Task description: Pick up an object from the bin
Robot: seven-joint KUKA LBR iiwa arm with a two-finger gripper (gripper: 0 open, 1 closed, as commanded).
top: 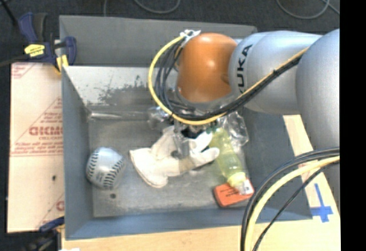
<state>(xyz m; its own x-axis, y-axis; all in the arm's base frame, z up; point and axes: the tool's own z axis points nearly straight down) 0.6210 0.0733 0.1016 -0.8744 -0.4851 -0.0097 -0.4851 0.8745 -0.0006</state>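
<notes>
- One grey metal bin (pixel 77 130) takes up most of the camera view. It has sloping sheet walls, and its flat floor is scuffed and speckled towards the far wall.
- One silver-grey arm (pixel 286 72), smooth and rounded, comes in from the right and ends above the middle of the bin.
- One glossy orange cover (pixel 203 67), dome-shaped, caps the wrist. Black and yellow cables (pixel 157 67) loop round its left side.
- One white cloth (pixel 151 167), soft and rumpled, lies on the floor at the bin's centre. A rounded lobe points to the near left and thinner folds run back under the wrist.
- One pale yellow-green bottle (pixel 227 158) of translucent plastic lies on its side just right of the cloth, with its narrow end towards the near wall.
- Some crinkled clear plastic (pixel 235 127) sits behind the bottle, touching it, and catches the light in sharp creases.
- One grey ball (pixel 104 167) with a ribbed, shiny surface rests alone near the left wall, well apart from the cloth.
- One small orange block (pixel 231 194), flat-sided and carrying a white label, lies by the bottle's narrow end.
- One gripper (pixel 182 144), dark and metallic, hangs below the orange cover, right over the folded upper part of the white cloth. Whether it is parted or closed cannot be told, nor whether it grips the cloth.
</notes>
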